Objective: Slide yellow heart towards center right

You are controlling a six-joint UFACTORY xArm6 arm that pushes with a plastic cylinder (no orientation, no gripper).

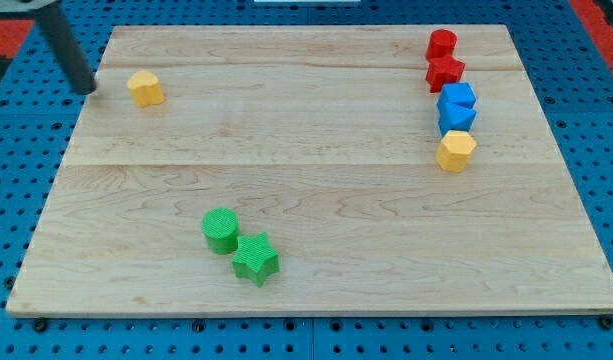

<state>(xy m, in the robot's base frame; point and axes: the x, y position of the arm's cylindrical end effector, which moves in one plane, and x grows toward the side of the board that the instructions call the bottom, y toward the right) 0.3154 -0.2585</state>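
Note:
The yellow heart (145, 88) lies at the board's upper left. My tip (87, 88) is at the board's left edge, a short gap to the left of the heart, not touching it. At the view's right stands a column of blocks: a red cylinder (442, 43), a red star (445, 71), a blue block (457, 98), a second blue block (457, 118) and a yellow hexagon (456, 151).
A green cylinder (221, 230) and a green star (255, 258) sit together at the lower middle left. The wooden board (316, 200) rests on a blue perforated table (16, 150).

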